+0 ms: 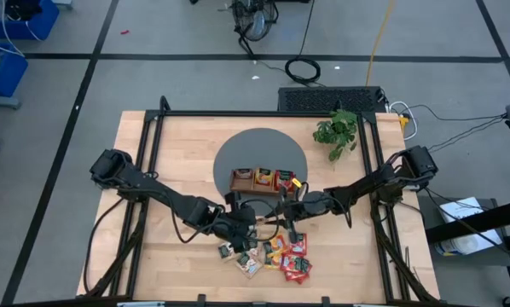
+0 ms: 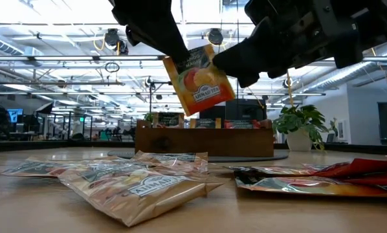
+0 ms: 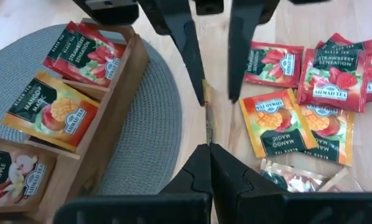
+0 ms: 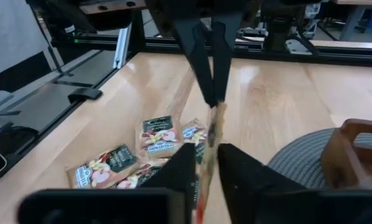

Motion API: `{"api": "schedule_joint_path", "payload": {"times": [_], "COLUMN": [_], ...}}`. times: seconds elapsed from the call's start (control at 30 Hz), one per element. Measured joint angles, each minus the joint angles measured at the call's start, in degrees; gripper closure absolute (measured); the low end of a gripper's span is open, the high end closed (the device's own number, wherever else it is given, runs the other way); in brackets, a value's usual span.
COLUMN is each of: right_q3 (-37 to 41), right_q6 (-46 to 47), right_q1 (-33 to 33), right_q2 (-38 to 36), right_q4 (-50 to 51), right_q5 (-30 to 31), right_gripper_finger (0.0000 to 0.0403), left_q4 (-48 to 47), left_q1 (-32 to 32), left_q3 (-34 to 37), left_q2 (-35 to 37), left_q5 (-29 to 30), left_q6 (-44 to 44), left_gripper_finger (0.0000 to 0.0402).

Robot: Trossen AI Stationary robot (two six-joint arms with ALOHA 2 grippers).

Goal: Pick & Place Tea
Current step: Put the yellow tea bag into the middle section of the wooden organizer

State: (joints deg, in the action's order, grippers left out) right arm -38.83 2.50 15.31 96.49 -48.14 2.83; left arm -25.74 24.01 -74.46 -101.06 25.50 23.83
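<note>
A tray sachet [image 3: 52,118] reads "BLACK TEA, MANGO MAGIC". A red sachet [image 3: 335,71] on the worktop [image 3: 186,106] reads "STRAWBERRY SENSATION"; an orange sachet [image 3: 274,121] beside it reads "MANGO MAGIC".

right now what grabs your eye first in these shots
An orange mango tea sachet hangs in mid-air above the wooden table, pinched by the left gripper as the right gripper closes on it. Beneath lie loose red and orange sachets; behind stands a brown wooden tray.
</note>
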Motion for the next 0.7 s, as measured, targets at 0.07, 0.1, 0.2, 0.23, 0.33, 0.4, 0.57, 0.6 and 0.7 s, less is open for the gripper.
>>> {"api": "schedule_joint_path", "payload": {"times": [0.07,0.1,0.2,0.23,0.33,0.4,0.57,0.6,0.7], "right_q3": [0.00,0.00,0.00,0.00,0.00,0.00,0.00,0.00,0.76], "right_q6": [-0.48,-0.77,-1.14,-1.05,-1.80,-2.53,-3.68,-3.85,-4.17], "right_q1": [0.00,0.00,0.02,0.02,0.15,0.51,0.96,0.92,0.87], "right_q2": [0.00,0.00,0.00,0.00,0.00,0.00,0.00,0.00,0.00], "right_q4": [-0.07,-0.06,-0.13,-0.15,-0.22,-0.40,-0.47,-0.43,-0.99], "right_q5": [0.02,0.02,0.22,0.33,3.44,5.76,6.08,6.12,6.33], "right_gripper_finger": [0.0381,0.0392,0.0397,0.0398,0.0402,0.0402,0.0402,0.0402,0.0403], "left_q4": [0.28,0.47,0.69,0.79,1.08,1.78,1.32,0.56,-1.51], "left_q1": [-0.04,-0.04,-0.04,-0.04,-0.04,-0.04,-0.04,-0.04,0.04], "left_q3": [0.00,-0.01,0.00,0.00,0.00,0.00,0.00,0.00,0.00], "left_q2": [0.00,0.00,0.00,0.00,0.00,0.00,1.59,2.11,2.96], "left_q5": [0.00,-0.03,-0.09,-0.13,-0.15,-0.10,0.33,0.33,0.33], "left_q6": [-0.27,-0.51,-0.72,-0.72,-0.62,-0.12,-0.25,-0.44,0.57], "left_gripper_finger": [0.0401,0.0401,0.0401,0.0401,0.0398,0.0386,0.0335,0.0324,0.0291]}}
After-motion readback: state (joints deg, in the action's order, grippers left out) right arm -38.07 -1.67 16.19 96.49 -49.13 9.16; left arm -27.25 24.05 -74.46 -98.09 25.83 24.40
